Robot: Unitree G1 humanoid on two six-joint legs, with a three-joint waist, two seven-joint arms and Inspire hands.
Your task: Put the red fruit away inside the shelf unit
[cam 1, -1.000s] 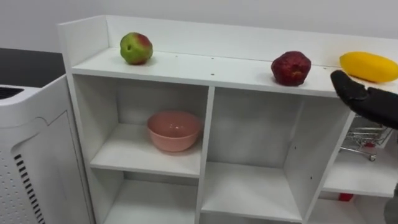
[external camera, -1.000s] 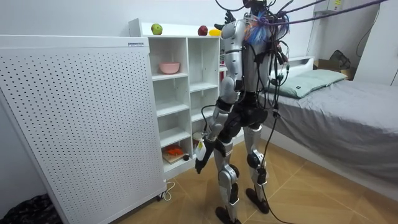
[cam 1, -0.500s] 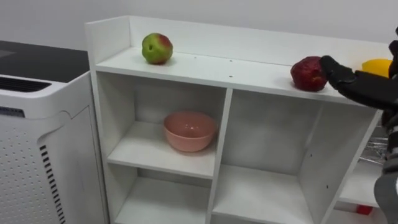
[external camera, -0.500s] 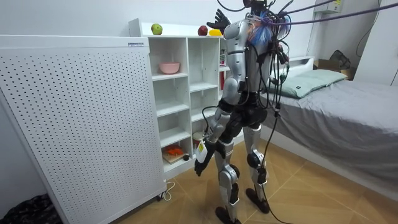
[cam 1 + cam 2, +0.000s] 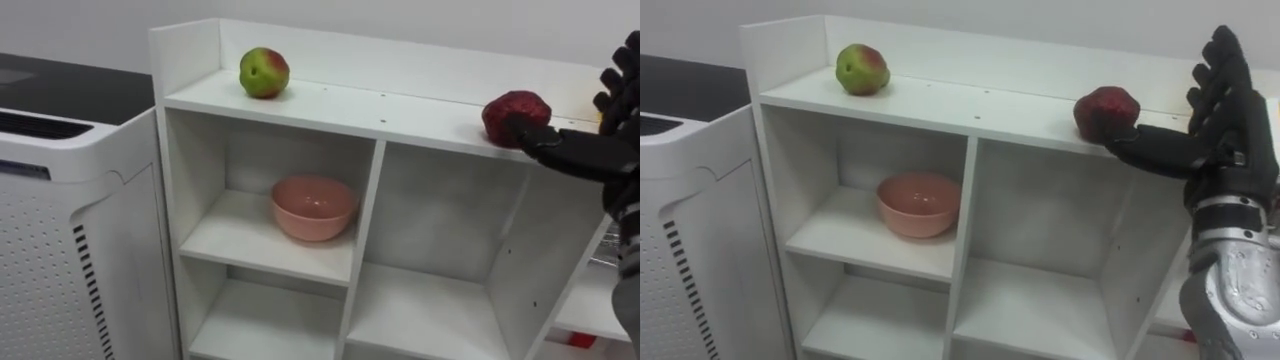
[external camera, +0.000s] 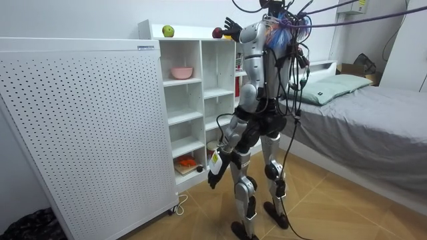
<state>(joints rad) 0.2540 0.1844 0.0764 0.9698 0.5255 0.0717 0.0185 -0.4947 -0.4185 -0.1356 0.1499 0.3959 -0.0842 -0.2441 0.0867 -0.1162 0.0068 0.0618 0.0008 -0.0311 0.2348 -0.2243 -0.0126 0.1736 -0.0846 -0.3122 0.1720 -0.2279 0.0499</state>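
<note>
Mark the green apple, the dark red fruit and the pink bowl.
green apple (image 5: 264,73): left eye view, middle of its front.
dark red fruit (image 5: 512,107): left eye view, middle of its visible face.
pink bowl (image 5: 312,222): left eye view, outer wall below the rim.

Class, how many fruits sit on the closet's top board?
3: an apple near the left end, a dark red fruit by the right hand, and a yellow one mostly hidden behind it. That hand may hide more.
</note>
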